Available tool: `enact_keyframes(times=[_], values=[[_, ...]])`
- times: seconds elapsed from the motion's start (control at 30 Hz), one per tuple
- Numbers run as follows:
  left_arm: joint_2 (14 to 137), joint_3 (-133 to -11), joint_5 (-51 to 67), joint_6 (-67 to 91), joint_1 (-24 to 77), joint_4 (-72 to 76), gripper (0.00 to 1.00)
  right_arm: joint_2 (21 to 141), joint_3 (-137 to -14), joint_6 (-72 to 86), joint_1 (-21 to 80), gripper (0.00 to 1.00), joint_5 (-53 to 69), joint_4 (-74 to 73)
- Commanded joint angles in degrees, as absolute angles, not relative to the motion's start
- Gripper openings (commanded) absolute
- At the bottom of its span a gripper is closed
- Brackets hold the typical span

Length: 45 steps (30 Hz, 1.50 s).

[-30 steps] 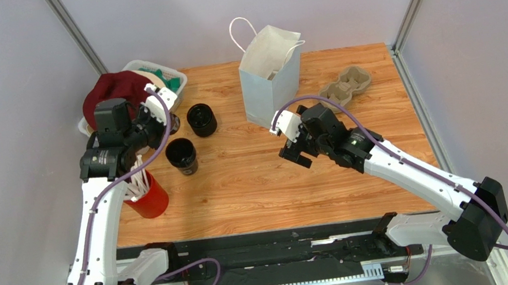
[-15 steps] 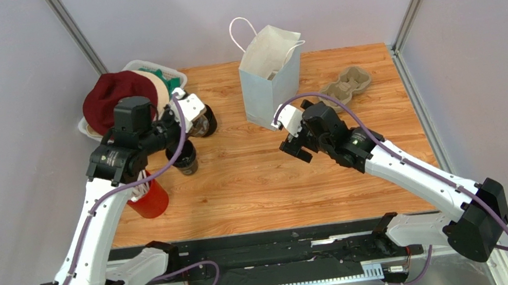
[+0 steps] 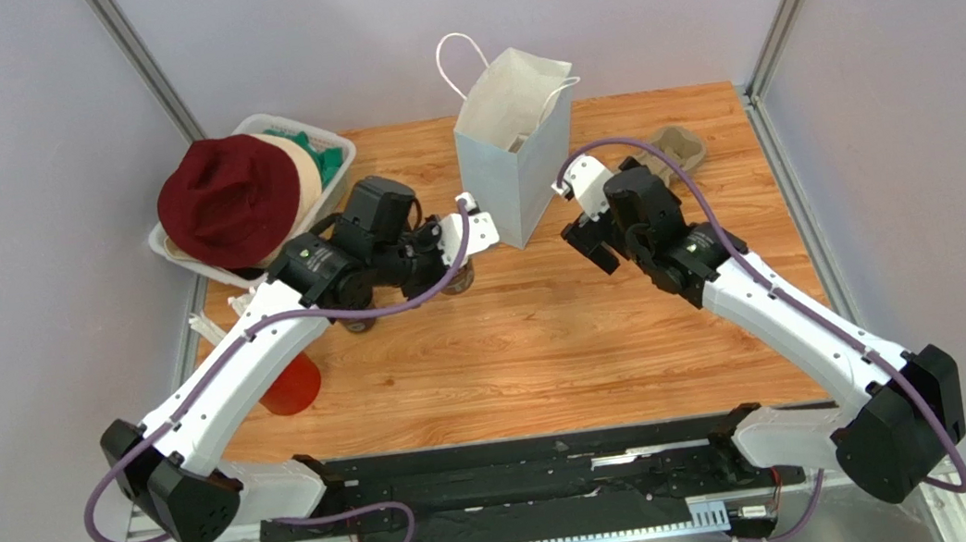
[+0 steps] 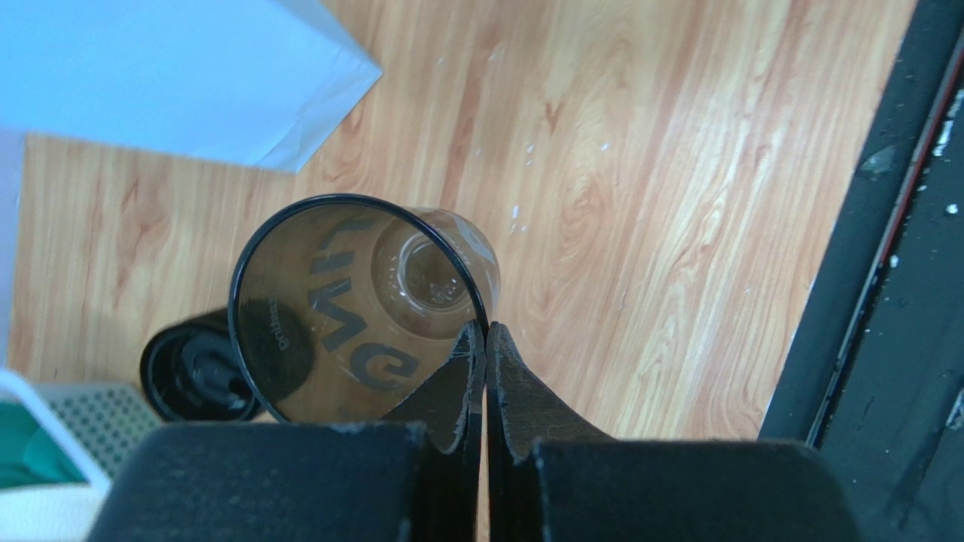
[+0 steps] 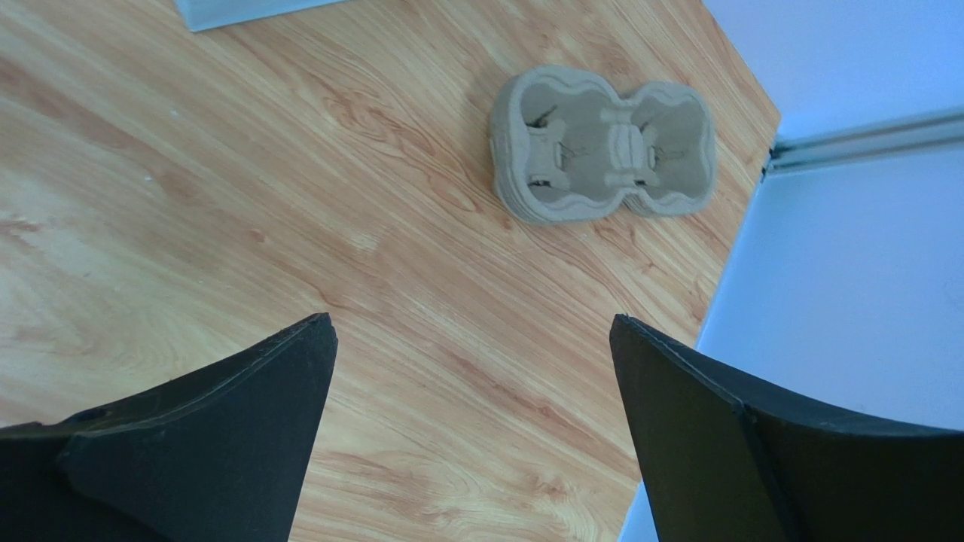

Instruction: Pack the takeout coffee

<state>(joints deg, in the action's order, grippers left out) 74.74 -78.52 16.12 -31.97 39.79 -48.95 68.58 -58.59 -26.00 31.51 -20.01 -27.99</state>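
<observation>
Left fingers: the left gripper (image 4: pixel 487 339) is pinched shut on the cup's rim, with one finger inside the wall and one outside.
Takeout coffee: the takeout coffee (image 4: pixel 340 316) is held at that rim, tilted, just off the lower corner of the paper bag (image 3: pixel 507 142). Its base is clear of the wood.
Right fingers: the right gripper (image 5: pixel 470 328) is spread wide with nothing between its fingers, hanging over bare wood to the right of the bag.
Bag edges: its mouth stands open upward and its handles are raised. It is flanked by one gripper on each side.
Open room: a broad bare stretch of table (image 3: pixel 527 349) lies between the arms, from the bag to the black rail (image 3: pixel 543 466).
Left side: this side is crowded. A second dark cup (image 4: pixel 192 367) lies under the arm, with a red cup (image 3: pixel 291 385), a white basket (image 3: pixel 265 118) and a maroon hat (image 3: pixel 227 200) nearby.
Right side: the pulp tray (image 5: pixel 605 147) sits near the far right corner, apart from the gripper.
Surface: light wood grain, level.
Room: pale walls (image 3: pixel 317 27) close in on three sides, with metal posts (image 3: pixel 146 64) at the corners.
</observation>
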Motion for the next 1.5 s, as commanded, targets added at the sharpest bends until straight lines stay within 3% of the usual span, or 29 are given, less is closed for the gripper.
enact_keyframes(times=[0.0,0.63,1.47], values=[[78.21,-82.35,16.52,-33.57,44.2,-48.34,0.0,69.26,-61.61,-24.17,28.22,0.99,-24.34,-24.79],[92.1,-81.04,20.83,-31.55,58.18,-39.9,0.0,73.56,-62.49,-22.06,20.48,0.99,-33.14,-22.68],[93.6,-70.05,19.16,-24.87,59.15,-24.87,0.0,72.69,-62.14,-21.8,19.34,0.99,-30.67,-22.94]])
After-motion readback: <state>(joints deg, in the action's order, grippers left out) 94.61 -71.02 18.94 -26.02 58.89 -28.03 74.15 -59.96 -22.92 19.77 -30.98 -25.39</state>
